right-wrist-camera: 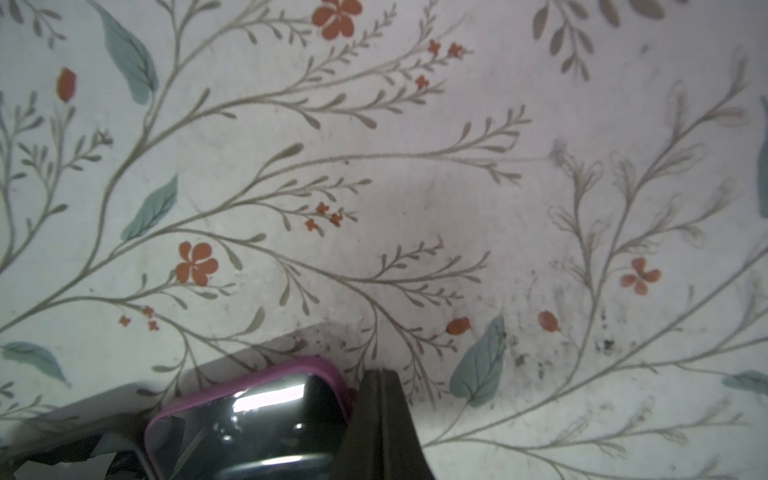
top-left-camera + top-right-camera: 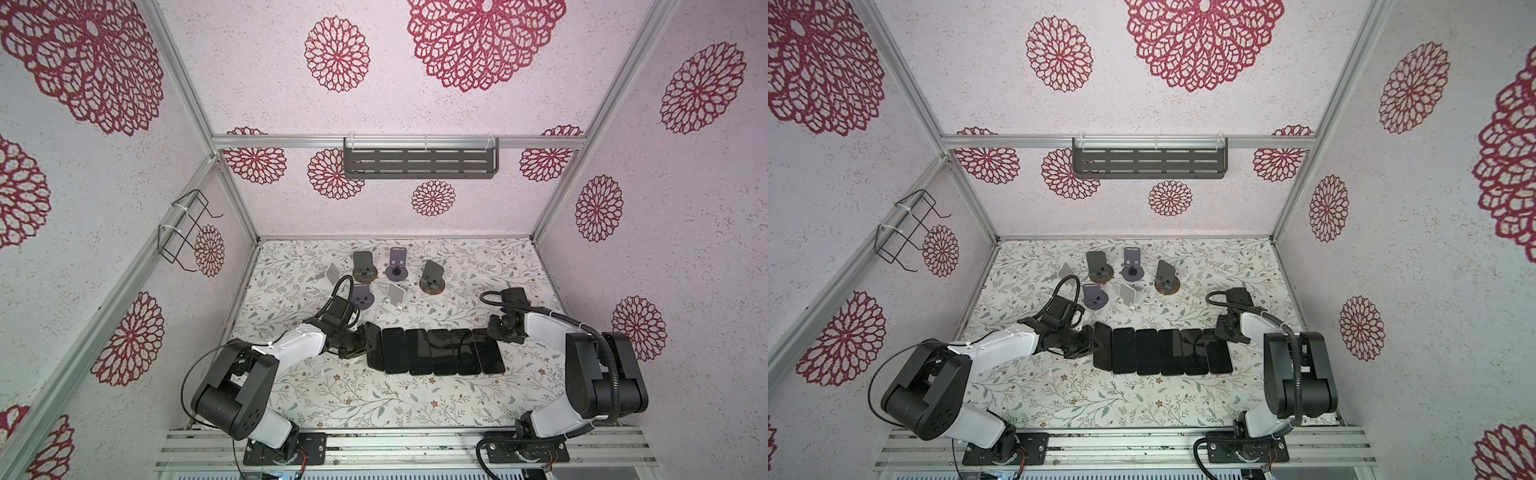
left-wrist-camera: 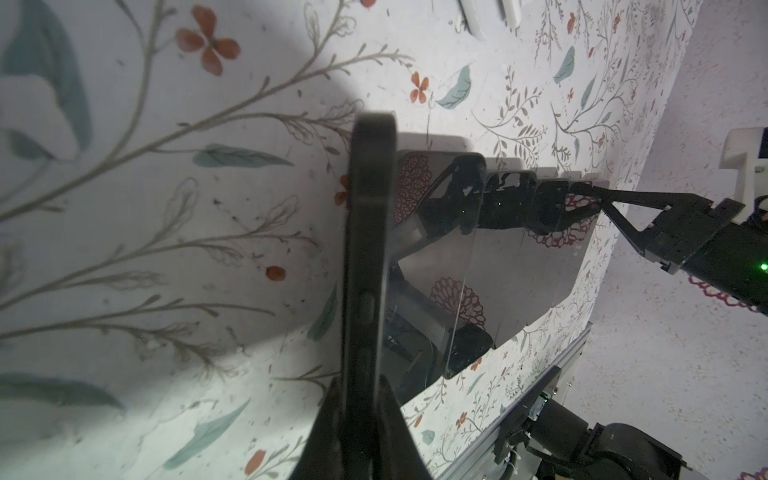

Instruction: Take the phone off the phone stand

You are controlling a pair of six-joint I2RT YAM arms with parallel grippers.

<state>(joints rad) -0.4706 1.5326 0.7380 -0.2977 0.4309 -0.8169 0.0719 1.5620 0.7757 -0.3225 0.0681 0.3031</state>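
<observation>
Where the row of phones (image 2: 440,351) began on the left, we saw the left gripper (image 3: 359,399) clenched on the phone (image 3: 368,232), which stood on its long edge. Whether its lower edge touched the table (image 2: 332,395) we could not tell. It sat well in front of the phone stands (image 2: 364,270). Rightward the other handsets lay flat, side by side. At the far end the right gripper (image 1: 379,376), jaws pressed together and holding nothing, was just beside a pink-cased phone (image 1: 249,415).
</observation>
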